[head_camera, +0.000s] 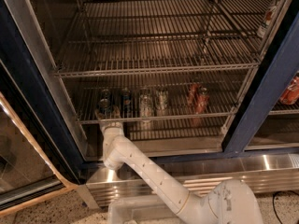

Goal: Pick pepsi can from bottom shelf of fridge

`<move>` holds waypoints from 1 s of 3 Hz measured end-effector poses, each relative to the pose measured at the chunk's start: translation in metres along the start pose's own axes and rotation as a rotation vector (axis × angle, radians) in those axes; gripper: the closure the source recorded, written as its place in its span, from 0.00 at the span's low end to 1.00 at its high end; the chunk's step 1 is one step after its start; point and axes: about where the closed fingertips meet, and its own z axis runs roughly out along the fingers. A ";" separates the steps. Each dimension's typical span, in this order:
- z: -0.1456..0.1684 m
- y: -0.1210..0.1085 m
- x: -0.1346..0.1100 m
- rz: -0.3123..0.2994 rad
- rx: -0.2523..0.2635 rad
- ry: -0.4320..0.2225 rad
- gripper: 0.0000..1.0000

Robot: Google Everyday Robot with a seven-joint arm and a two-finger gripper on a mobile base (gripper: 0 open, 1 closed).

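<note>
The fridge [261,101] has a dark blue frame and steel wire racks. On the bottom shelf [177,116] stand three dark blue pepsi cans, two at the far left [103,105], one behind the other, and one beside them [125,100]. To their right are two silvery-pale cans [145,105] and red cans [197,98]. My gripper [108,117] is at the shelf's front rail, right at the leftmost pepsi can and partly covering its lower part. My white arm [140,167] rises from the bottom of the view.
Larger wire racks [159,64] above hold nothing in the middle. A bottle [267,17] stands at the upper right, and a red can [290,90] sits in the neighbouring section. The glass door [23,139] stands open at left. A steel kick plate [261,169] runs below.
</note>
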 end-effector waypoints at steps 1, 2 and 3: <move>0.003 -0.006 0.005 0.010 0.041 0.014 0.49; 0.003 -0.006 0.002 0.011 0.045 0.016 0.42; 0.005 -0.010 0.007 0.019 0.068 0.022 0.23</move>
